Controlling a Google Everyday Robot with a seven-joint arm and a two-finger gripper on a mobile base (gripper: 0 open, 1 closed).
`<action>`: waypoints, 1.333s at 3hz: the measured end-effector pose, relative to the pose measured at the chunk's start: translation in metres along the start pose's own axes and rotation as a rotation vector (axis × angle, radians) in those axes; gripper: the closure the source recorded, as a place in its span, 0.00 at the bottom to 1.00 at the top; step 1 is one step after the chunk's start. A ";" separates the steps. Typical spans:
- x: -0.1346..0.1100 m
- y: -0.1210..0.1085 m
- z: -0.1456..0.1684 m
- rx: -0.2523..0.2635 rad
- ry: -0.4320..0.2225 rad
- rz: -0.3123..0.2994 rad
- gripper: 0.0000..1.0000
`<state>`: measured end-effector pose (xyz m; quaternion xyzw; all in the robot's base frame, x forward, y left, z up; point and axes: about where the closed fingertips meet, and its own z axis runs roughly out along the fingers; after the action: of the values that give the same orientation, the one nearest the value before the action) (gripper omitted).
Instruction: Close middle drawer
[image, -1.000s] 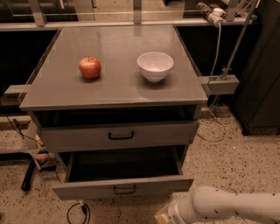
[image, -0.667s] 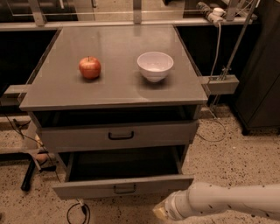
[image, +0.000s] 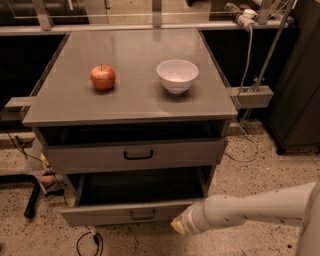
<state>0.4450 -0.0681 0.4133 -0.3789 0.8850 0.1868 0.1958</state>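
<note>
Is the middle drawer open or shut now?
Open. The middle drawer sticks far out and its dark inside shows behind the front panel. The gripper is by its right front corner.

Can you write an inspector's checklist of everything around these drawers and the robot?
Surface: grey cabinet top, holding two things.
Job's things: middle drawer pulled out.
Clutter: red apple and white bowl on top, apart.
Grippers: end effector low, by the drawer front's right end; contact unclear.
Cables: black cable on floor; white cord back right.
Surroundings: speckled floor; upper drawer, black handle.
</note>
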 end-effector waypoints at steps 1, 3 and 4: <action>-0.021 -0.011 0.005 0.015 -0.002 -0.029 1.00; -0.022 -0.011 0.006 0.015 -0.002 -0.030 0.58; -0.022 -0.011 0.006 0.015 -0.002 -0.030 0.34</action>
<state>0.4684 -0.0595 0.4169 -0.3906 0.8803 0.1776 0.2022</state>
